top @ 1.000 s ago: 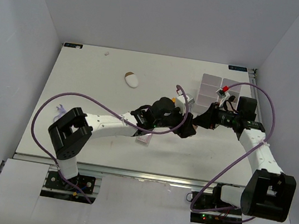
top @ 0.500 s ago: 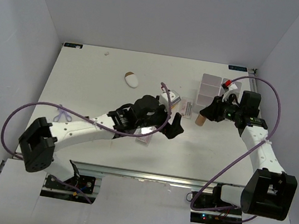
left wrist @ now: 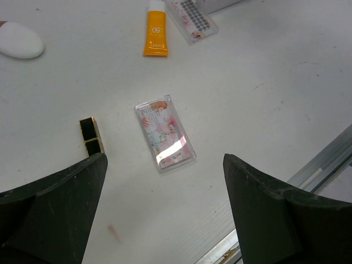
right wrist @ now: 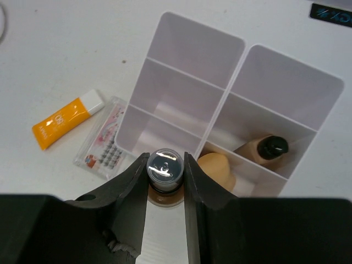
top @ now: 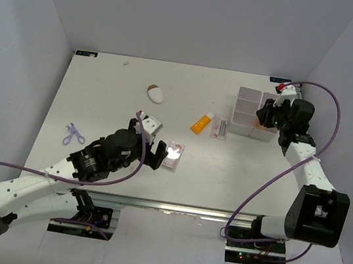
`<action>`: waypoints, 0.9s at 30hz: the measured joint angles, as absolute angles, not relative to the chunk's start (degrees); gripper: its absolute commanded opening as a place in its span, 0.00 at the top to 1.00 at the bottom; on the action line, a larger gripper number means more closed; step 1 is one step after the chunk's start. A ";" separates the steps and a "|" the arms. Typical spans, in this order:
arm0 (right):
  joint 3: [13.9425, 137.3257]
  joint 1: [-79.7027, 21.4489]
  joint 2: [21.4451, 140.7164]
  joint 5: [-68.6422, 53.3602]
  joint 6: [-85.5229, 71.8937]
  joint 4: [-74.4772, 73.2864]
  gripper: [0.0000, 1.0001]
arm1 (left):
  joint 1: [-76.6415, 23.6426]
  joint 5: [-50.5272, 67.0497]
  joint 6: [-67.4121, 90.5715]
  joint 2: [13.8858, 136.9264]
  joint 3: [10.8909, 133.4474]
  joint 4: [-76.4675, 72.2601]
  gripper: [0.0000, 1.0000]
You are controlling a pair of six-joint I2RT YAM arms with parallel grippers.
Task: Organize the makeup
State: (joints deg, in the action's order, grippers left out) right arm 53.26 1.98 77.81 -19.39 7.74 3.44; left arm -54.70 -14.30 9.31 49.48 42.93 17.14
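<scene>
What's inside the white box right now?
A tan dark-capped bottle and a tan sponge, in adjoining sections; the others visible look empty. The right end effector and its silver-capped bottle cover part of the box's nearest section.

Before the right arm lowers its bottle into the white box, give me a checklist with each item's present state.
1. Right pincer shut on the shiny-capped bottle: ok.
2. That bottle above the white box: ok, at its near edge.
3. Which compartment lies under it: cannot tell.
4. Column holding the sponge and the dark-capped bottle free: not ok.
5. Other column free: ok, where it is visible.
6. Left pincer away from the box: ok, open above the pink palette.
</scene>
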 measured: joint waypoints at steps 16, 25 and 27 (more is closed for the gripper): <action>55.84 4.27 84.87 -11.52 7.31 16.73 0.88 | -54.65 -18.38 9.95 48.87 41.69 18.87 0.04; 56.90 4.44 90.44 -10.41 6.00 19.44 0.86 | -54.63 -18.87 9.94 48.86 41.69 18.94 0.04; 57.08 4.48 91.30 -10.26 5.64 19.85 0.83 | -54.63 -18.86 9.93 48.86 41.69 18.94 0.04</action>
